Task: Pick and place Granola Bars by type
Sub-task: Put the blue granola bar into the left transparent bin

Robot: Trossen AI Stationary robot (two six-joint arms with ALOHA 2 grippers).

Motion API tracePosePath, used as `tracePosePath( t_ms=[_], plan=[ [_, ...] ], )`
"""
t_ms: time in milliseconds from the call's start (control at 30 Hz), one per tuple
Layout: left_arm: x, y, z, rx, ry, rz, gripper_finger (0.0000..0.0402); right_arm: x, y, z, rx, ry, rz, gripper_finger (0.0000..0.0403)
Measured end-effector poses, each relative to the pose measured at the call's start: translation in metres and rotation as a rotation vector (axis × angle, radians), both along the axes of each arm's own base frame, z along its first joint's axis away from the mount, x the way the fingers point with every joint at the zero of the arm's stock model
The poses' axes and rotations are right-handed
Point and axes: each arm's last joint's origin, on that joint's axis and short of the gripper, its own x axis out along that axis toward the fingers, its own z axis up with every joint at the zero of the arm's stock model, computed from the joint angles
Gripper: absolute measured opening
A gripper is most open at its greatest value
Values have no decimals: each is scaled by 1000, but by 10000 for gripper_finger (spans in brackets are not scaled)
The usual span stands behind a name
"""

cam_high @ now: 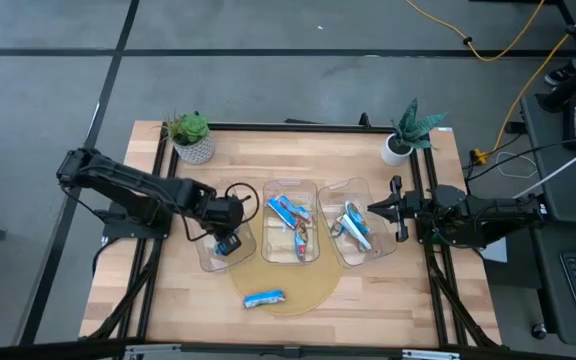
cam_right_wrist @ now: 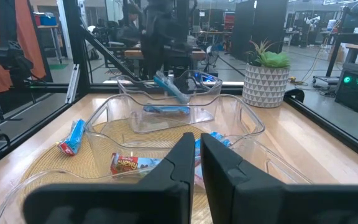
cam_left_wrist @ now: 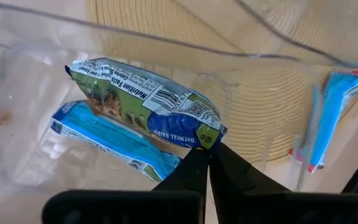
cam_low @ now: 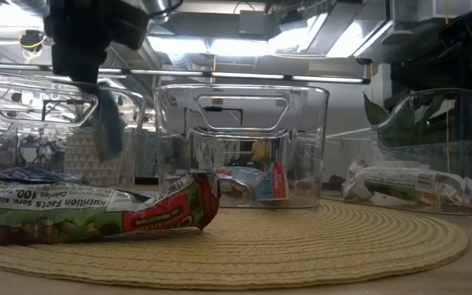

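High cam looks straight down, far up, sees the whole tabletop (cam_high: 178,290) w/ both arms. Low cam sits right on the tabletop, looks level across the round mat (cam_low: 301,238) into the room, v. close to a bar on the mat. Left wrist cam looks down into the left bin (cam_left_wrist: 30,137), v. near. Right wrist cam looks level across the tabletop toward the left arm. All 4 share the clear bins (cam_high: 293,220).
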Motion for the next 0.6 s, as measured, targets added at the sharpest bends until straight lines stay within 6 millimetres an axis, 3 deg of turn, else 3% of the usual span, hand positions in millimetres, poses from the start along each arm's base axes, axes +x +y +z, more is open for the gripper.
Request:
tracePosePath(
  t_ms=[600],
  plan=[
    [-2,-3,-54,-129,-28,13,2,0,0,0,0,-1,0,31]
  ],
)
